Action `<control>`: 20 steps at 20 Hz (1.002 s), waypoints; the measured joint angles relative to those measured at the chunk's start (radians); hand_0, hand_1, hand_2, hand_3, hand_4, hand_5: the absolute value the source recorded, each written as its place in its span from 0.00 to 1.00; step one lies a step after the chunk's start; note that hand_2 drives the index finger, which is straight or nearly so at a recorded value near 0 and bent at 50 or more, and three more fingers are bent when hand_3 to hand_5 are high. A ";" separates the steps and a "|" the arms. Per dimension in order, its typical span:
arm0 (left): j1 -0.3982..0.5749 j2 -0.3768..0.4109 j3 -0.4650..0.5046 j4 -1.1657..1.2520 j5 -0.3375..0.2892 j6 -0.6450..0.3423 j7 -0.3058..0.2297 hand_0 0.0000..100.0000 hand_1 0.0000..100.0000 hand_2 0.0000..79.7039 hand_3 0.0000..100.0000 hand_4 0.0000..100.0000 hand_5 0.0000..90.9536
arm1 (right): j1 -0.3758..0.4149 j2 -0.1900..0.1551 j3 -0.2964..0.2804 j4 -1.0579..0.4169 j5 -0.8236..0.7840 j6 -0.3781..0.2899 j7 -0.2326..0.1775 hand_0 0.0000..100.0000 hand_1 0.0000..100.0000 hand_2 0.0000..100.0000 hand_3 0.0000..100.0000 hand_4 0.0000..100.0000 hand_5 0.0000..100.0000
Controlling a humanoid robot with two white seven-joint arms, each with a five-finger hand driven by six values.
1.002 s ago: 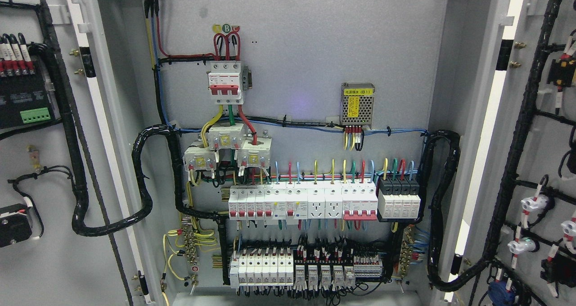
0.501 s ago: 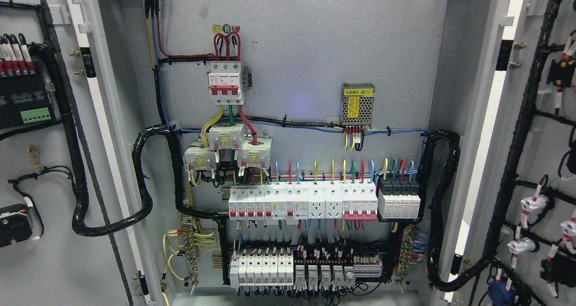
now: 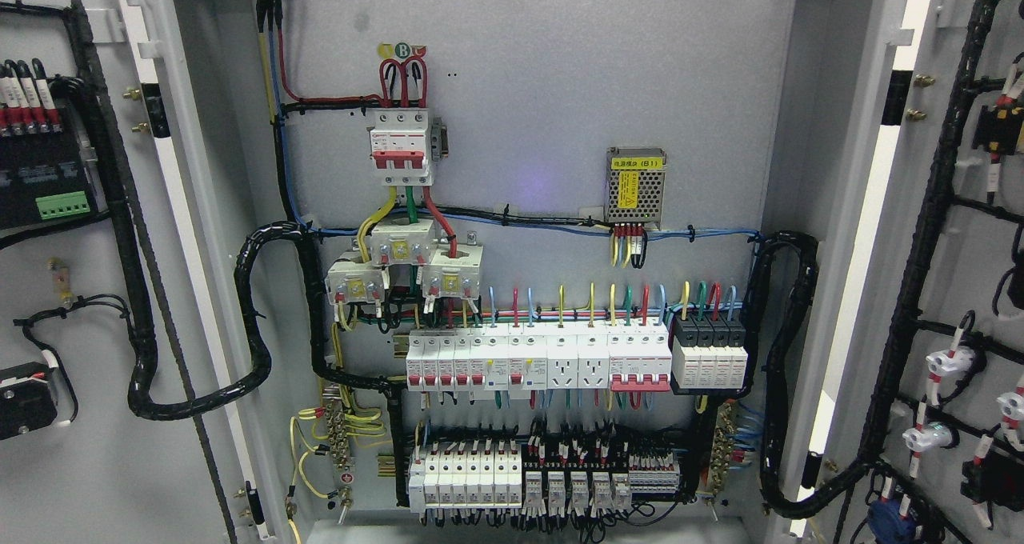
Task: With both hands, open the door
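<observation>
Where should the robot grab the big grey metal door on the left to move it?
Probably the grey metal left door by its free outer edge, out of view to the left. The inner edge is the hinge side; the door's face carries black cable bundles, and no handle shows.

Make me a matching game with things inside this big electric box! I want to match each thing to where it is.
Things:
1. white three-pole breaker with red switches
2. metal mesh box with yellow label
3. small green terminal block
4. black-topped block of four modules

Places:
A. on the left open door
B. upper left of the back panel
C. right end of the middle row
D. right of centre on the back panel

Pairs: 1-B, 2-D, 3-A, 4-C
</observation>
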 measured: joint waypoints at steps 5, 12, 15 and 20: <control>-0.095 -0.034 0.007 0.241 -0.012 -0.039 0.007 0.00 0.00 0.00 0.00 0.03 0.00 | -0.057 0.082 -0.045 0.173 0.010 0.181 -0.012 0.11 0.00 0.00 0.00 0.00 0.00; -0.204 -0.075 0.045 0.554 -0.013 -0.106 0.013 0.00 0.00 0.00 0.00 0.03 0.00 | -0.099 0.155 -0.086 0.328 0.081 0.362 -0.112 0.11 0.00 0.00 0.00 0.00 0.00; -0.227 -0.093 0.056 0.659 -0.011 -0.113 0.009 0.00 0.00 0.00 0.00 0.03 0.00 | -0.121 0.175 -0.100 0.381 0.111 0.421 -0.139 0.11 0.00 0.00 0.00 0.00 0.00; -0.247 -0.115 0.069 0.793 -0.009 -0.116 0.005 0.00 0.00 0.00 0.00 0.03 0.00 | -0.155 0.198 -0.117 0.461 0.173 0.497 -0.149 0.11 0.00 0.00 0.00 0.00 0.00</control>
